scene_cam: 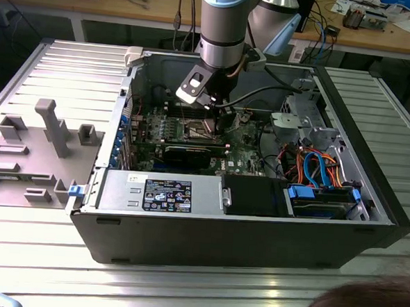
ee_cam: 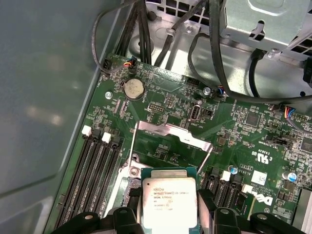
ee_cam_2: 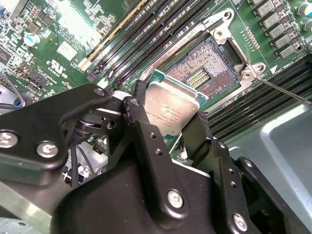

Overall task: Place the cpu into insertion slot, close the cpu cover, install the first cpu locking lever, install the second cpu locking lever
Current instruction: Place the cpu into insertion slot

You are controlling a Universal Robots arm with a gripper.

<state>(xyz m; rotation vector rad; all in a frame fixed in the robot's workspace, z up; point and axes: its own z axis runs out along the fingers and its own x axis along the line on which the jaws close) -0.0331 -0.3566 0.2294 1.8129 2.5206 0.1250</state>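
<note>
Pincer (ee_cam_2: 169,117) w/ cpu (ee_cam_2: 175,105) at insertion slot (ee_cam_2: 207,66), memory slots (ee_cam_2: 151,29) alongside

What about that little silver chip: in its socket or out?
Out. The tool grips the cpu by its edges; the insertion slot has its contacts bare.

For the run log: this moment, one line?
gripper shut on small silvery-grey square cpu | unseated, by dark square insertion slot | silver sheet-metal cover open

The computer case (scene_cam: 221,227) lies open on the surface (scene_cam: 45,255), a grey tray with upright holders beside it on the exterior view's left. Inside, the cpu (ee_cam_2: 173,109) sits between the fingers of the tool (ee_cam_2: 170,107), over the edge of the insertion slot (ee_cam_2: 207,66), with the cpu cover (ee_cam: 173,132) raised beyond.
</note>
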